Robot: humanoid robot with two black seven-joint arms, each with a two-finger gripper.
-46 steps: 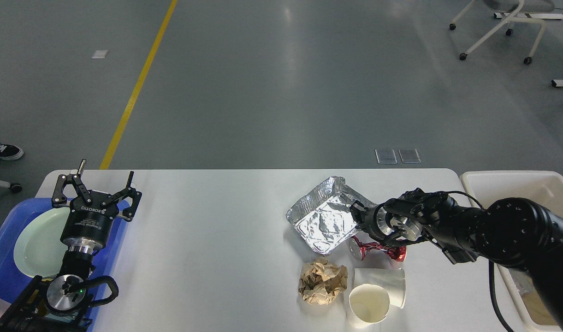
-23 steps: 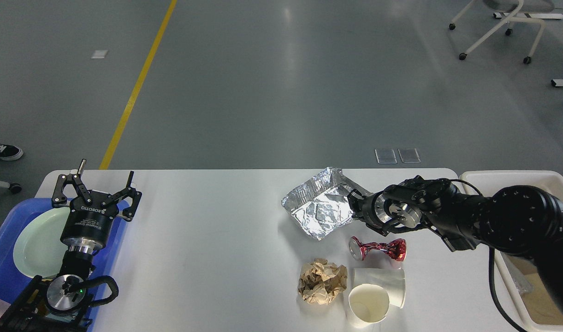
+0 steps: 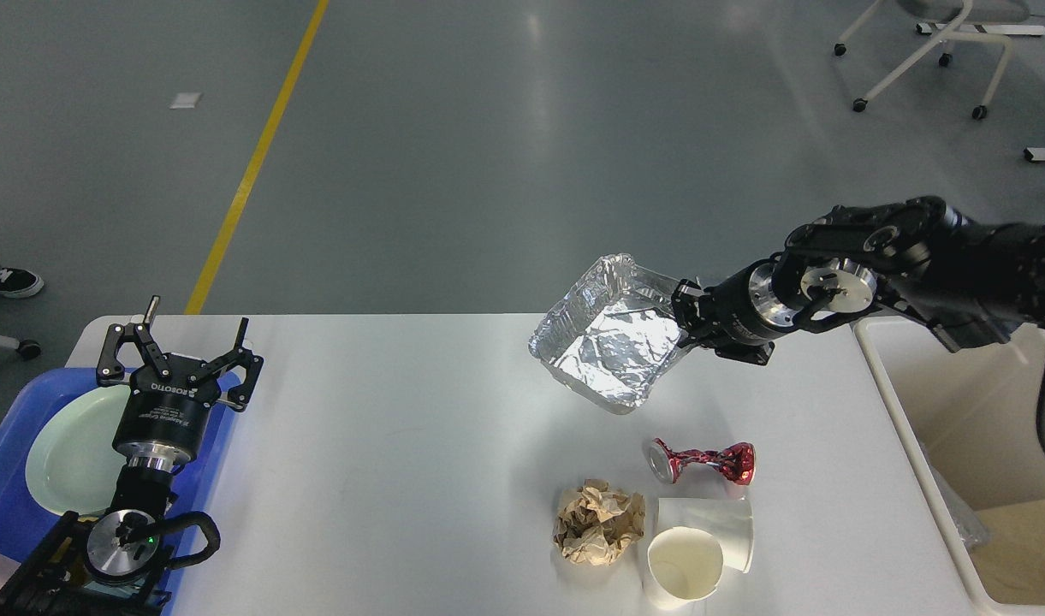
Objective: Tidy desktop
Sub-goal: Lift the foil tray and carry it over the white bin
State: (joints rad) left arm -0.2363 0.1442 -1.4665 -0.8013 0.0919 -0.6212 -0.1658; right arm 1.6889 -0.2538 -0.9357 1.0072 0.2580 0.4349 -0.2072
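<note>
Pinching one thin right rim of the crinkled silver foil tray point(image 3: 612, 346) in the right tool point(image 3: 681, 315), above the white counter's point(image 3: 385, 445) far right, risking bending or slipping before the cream bin point(image 3: 958, 402).

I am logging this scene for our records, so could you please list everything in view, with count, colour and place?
desktop: one, white, spans the lower view
foil tray: one, silver, lifted above the desktop's far right part, tilted
crushed can: one, red, on the desktop right of centre
paper ball: one, brown, near edge beside the cups
paper cups: two, white, near edge, one upright, one lying over
blue tray: one, left edge
plate: one, pale green, in the blue tray
bin: one, cream, right edge
chair: one, white, far right floor
floor line: one, yellow
shoe: one, black, far left
left gripper: jaws open, over the blue tray
right gripper: jaws shut on the foil tray's rim
</note>
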